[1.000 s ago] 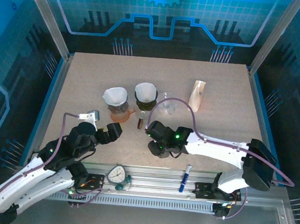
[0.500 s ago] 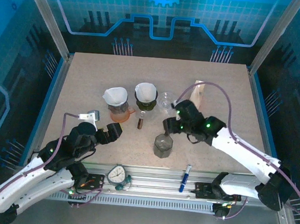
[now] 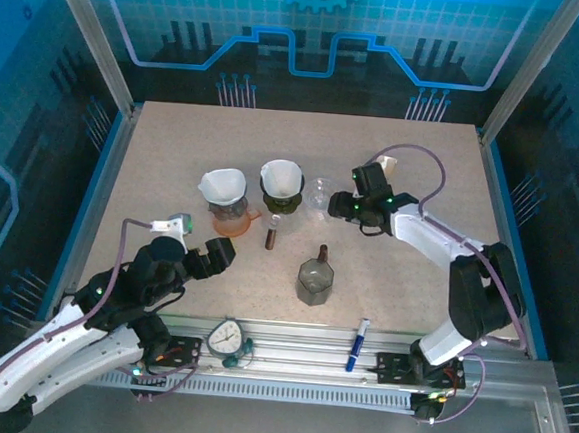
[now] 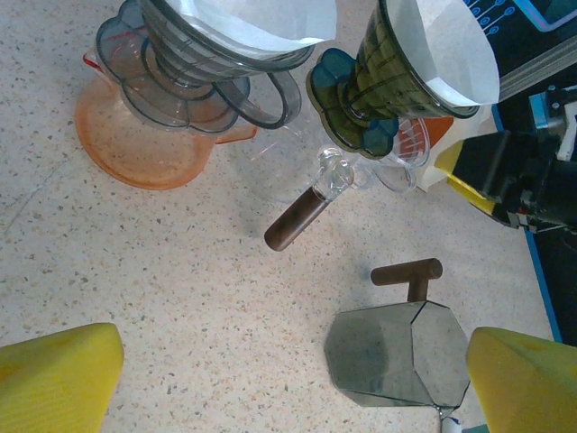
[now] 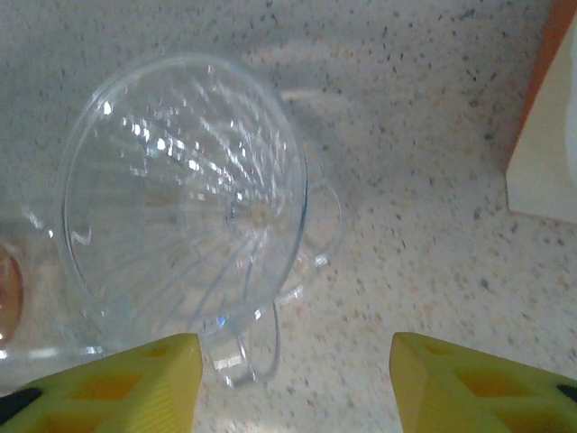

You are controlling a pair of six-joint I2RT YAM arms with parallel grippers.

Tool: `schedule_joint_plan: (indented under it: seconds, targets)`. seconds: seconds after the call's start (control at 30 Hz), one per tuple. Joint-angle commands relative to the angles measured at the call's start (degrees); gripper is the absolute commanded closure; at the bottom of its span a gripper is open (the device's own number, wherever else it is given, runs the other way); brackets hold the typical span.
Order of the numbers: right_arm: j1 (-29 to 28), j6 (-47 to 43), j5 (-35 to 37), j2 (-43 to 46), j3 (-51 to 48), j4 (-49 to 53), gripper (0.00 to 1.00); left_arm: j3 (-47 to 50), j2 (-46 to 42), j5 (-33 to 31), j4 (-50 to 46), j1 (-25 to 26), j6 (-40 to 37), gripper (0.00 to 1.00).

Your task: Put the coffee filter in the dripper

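- Two grippers are in play. The left gripper hangs over the near left of the table, its yellow fingers spread wide with nothing between them.
- We see the right gripper open too. Its fingers stand apart at the near edge of the clear dripper, gripping nothing.
- We look straight through the clear dripper to its ribs and the table below.
- The filter pack stands just right of the clear dripper, partly hidden by the right arm.
- Left of these, we count a green dripper and a grey dripper on an orange server, each lined with white paper.
- Nearer us are a brown tube and a grey cup.
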State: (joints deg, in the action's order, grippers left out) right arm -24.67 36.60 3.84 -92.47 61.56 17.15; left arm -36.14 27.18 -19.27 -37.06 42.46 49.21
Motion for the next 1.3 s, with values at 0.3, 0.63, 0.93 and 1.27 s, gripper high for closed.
schedule_joint_plan:
  seconds: [0.3,0.63,0.93,1.27]
  targets:
    - [3.82,5.19,-4.30,-10.64,9.33,-1.04,0.47,0.46,-0.99,-1.30,-1.44,-0.54,-0.06,0.01]
    - [3.85,5.53,-4.54,-11.02,8.78,-1.40,0.73,0.41,-1.48,-1.70,-1.91,-0.47,-0.28,0.01]
    - [3.84,5.44,-4.22,-7.95,6.98,-1.90,0.99,0.46,-2.07,-1.75,-2.29,-0.45,-0.32,0.01]
    - [4.52,3.80,-2.16,2.27,1.39,-0.70,1.00,0.12,-2.22,-1.83,-2.53,-0.49,-0.54,0.01]
